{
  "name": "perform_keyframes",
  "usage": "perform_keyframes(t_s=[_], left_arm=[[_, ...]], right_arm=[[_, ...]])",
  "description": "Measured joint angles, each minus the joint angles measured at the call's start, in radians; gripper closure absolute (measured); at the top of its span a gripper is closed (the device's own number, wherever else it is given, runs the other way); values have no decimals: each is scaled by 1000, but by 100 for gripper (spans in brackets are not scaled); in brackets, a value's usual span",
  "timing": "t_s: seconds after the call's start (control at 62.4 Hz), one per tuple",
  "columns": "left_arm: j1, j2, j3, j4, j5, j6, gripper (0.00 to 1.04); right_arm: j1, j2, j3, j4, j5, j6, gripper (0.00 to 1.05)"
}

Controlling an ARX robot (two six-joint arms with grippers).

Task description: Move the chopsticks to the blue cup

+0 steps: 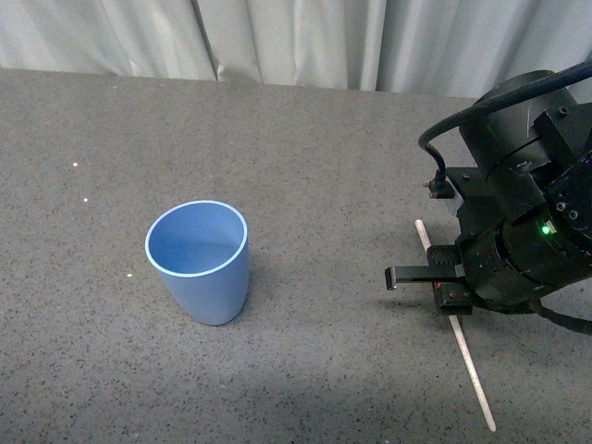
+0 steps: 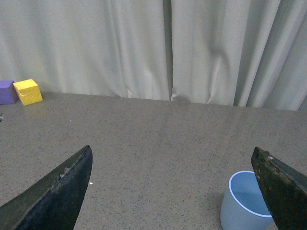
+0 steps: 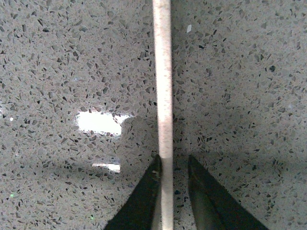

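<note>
The grey speckled table (image 1: 305, 139) fills most of what I can see, with a pale curtain (image 1: 305, 37) hanging behind it. The black right arm (image 1: 527, 213) looms over the table's right side, bent down to the surface. The cup (image 1: 197, 262) stands upright and empty at about nine o'clock from that arm, well apart from it.

The left gripper (image 2: 171, 149) hangs with its fingers spread wide and nothing between them. Two small blocks (image 2: 21, 91), yellow and purple, sit at the foot of the curtain.

The right gripper (image 3: 172, 160) is down at the table, its fingers drawn narrow astride the chopstick (image 1: 470, 361). One finger touches it and a sliver of table shows beside the other, so it isn't clamped yet. The chopstick lies flat, running from eleven o'clock to five o'clock under the gripper.

The worry, I'd say, is the pinch: a thin round stick on a hard top could roll or skid out as the fingers close unevenly. Once lifted, its long free end could swing, knock the rim and tip that narrow-based cup.
</note>
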Motion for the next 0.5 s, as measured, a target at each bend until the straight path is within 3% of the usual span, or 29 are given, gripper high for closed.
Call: perform_keyframes(t_s=[0.112,0.273,0.497], left_arm=[[0,0,0,0,0,0,7],[0,0,0,0,0,0,7],[0,0,0,0,0,0,7]], right_arm=[[0,-3,0,1,-2,3,104],[0,-35,-42,58,-2,7,104],[20,-200,-148,326,16,-41,104]])
